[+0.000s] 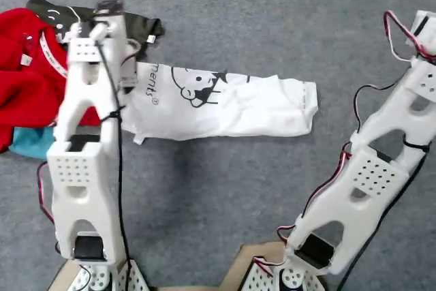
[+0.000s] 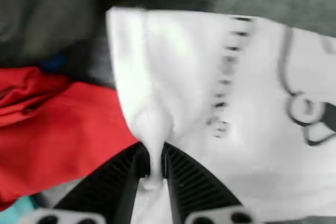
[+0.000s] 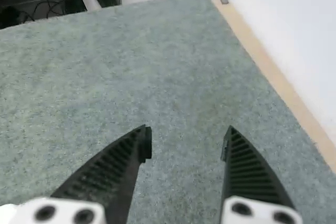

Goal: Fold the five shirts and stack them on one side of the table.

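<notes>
Pinching a raised fold of the white shirt [image 1: 231, 107], the left gripper [image 2: 152, 167] sits low at the table's [image 1: 272, 189] left side, where that shirt lies spread flat. The right gripper [image 3: 186, 148] hangs spread above bare grey cover. A red shirt [image 1: 24, 80], dark shirt [image 1: 146, 28] and teal shirt [image 1: 30, 142] lie heaped just beside the pinch.

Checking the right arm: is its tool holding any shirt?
No, the right tool hangs open over the grey table with nothing between its fingers.
</notes>
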Controlling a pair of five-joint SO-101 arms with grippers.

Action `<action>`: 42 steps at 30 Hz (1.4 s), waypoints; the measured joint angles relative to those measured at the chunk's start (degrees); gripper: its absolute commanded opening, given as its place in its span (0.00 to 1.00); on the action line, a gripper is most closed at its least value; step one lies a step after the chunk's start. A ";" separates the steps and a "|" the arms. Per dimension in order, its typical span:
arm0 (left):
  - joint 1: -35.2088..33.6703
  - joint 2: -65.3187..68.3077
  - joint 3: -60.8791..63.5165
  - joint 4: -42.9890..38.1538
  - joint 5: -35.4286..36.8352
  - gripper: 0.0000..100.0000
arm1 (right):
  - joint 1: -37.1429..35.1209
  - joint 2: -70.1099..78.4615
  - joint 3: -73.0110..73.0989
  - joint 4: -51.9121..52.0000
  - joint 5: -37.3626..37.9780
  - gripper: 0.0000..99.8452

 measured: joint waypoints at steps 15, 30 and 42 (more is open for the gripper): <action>26.11 0.00 -8.88 -6.24 10.81 0.03 | 6.59 -3.52 0.00 0.00 -0.09 0.23; 38.86 0.00 -8.88 -21.71 20.40 0.03 | 9.05 -3.60 0.00 -0.18 -0.09 0.23; 42.55 5.27 -12.84 -25.14 20.92 0.26 | 9.05 -3.60 0.00 -0.18 -0.09 0.23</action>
